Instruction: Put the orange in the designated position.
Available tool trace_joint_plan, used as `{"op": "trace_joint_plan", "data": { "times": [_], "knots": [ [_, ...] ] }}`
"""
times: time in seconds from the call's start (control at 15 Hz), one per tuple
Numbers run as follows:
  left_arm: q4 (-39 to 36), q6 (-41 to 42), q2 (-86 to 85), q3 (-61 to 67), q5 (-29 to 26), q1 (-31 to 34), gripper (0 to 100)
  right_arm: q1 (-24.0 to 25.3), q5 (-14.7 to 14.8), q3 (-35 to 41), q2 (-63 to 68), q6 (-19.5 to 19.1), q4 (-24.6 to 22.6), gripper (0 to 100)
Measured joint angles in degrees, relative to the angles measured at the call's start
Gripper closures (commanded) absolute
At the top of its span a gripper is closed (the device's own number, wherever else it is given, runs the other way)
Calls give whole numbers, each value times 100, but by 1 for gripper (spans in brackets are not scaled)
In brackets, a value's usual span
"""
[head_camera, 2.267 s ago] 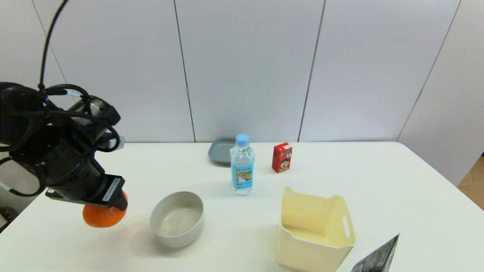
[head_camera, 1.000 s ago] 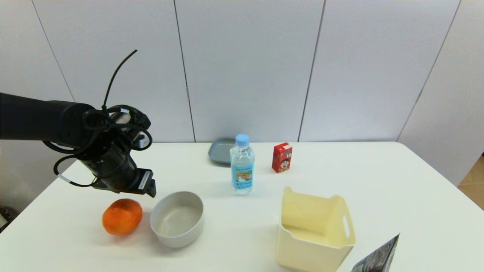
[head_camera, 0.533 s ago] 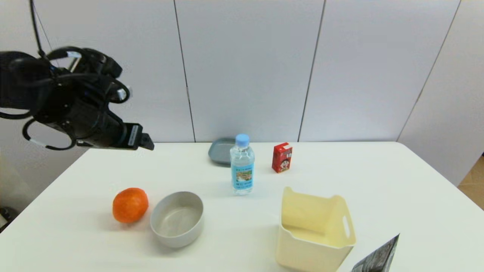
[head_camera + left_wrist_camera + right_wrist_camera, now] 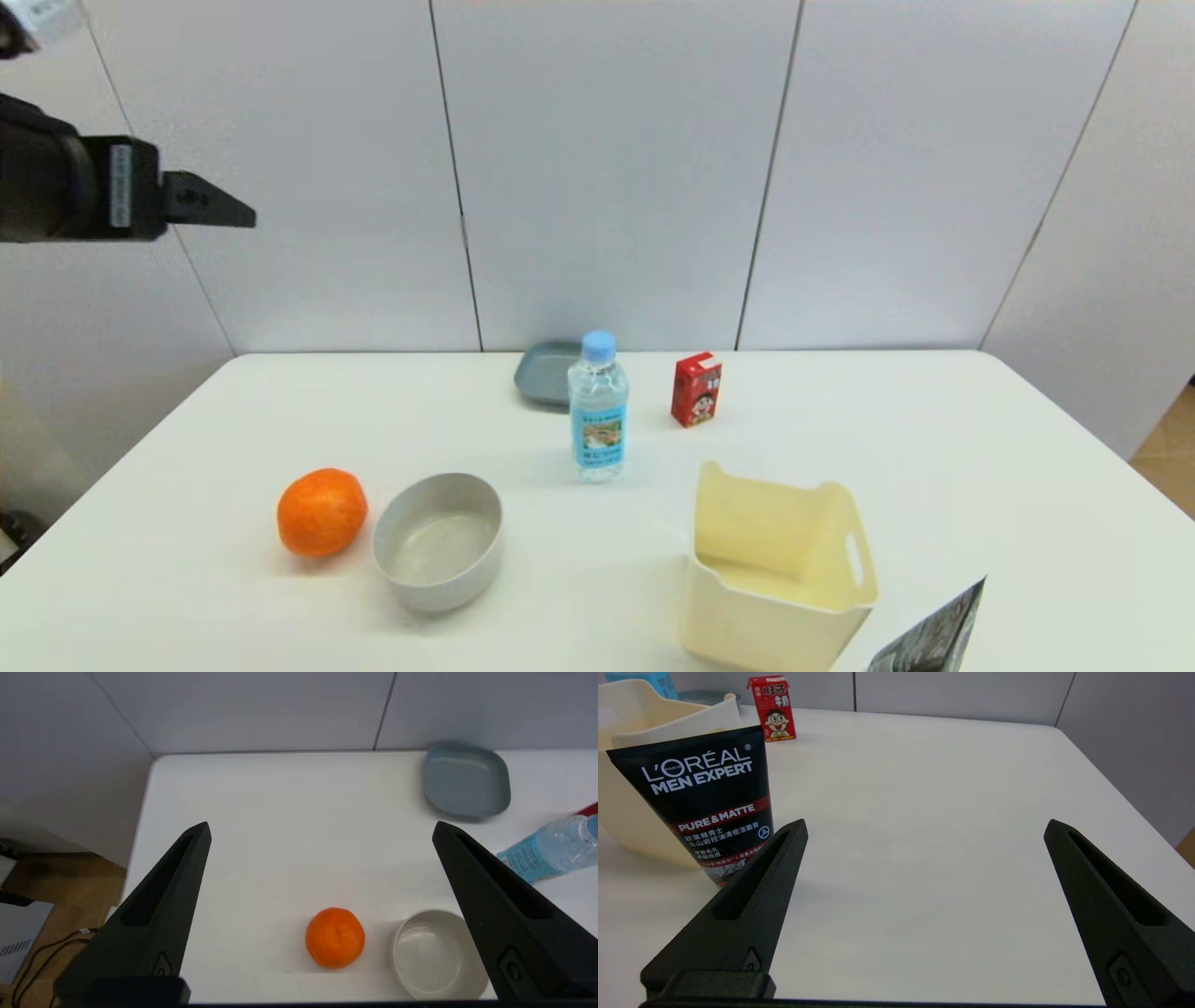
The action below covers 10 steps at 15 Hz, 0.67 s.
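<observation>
My left tool [image 4: 320,830], fingers apart and empty, hangs high above the table's [image 4: 840,439] left edge; the orange [image 4: 321,512] sits below it near the front-left corner, just beside the bowl [image 4: 438,540].

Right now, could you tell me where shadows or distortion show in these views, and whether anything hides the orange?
Head view: the orange is unobstructed, with a soft shadow on the table beneath it. Left wrist view: the water bottle appears leaning near the frame edge though the head view shows it upright, so that is perspective from the tilted camera; the left gripper frames the orange without covering it. Right wrist view: the right gripper shows no orange.
</observation>
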<state>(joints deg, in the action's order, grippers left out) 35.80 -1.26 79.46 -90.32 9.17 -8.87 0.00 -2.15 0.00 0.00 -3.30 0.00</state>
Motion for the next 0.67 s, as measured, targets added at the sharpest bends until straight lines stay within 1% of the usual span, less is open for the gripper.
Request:
{"op": "trace_joint_plan", "data": {
  "times": [0.2, 0.33, 0.67],
  "knots": [
    [-45, 49, -809, 313, 4, 301, 0, 0, 0, 0, 0, 0, 0, 0],
    [-251, 51, -1362, 614, 4, 472, 0, 0, 0, 0, 0, 2, 0, 0],
    [-1541, 66, -2739, 1653, -7, 719, 0, 0, -2, 0, 0, 2, 0, 0]
  ]
}}
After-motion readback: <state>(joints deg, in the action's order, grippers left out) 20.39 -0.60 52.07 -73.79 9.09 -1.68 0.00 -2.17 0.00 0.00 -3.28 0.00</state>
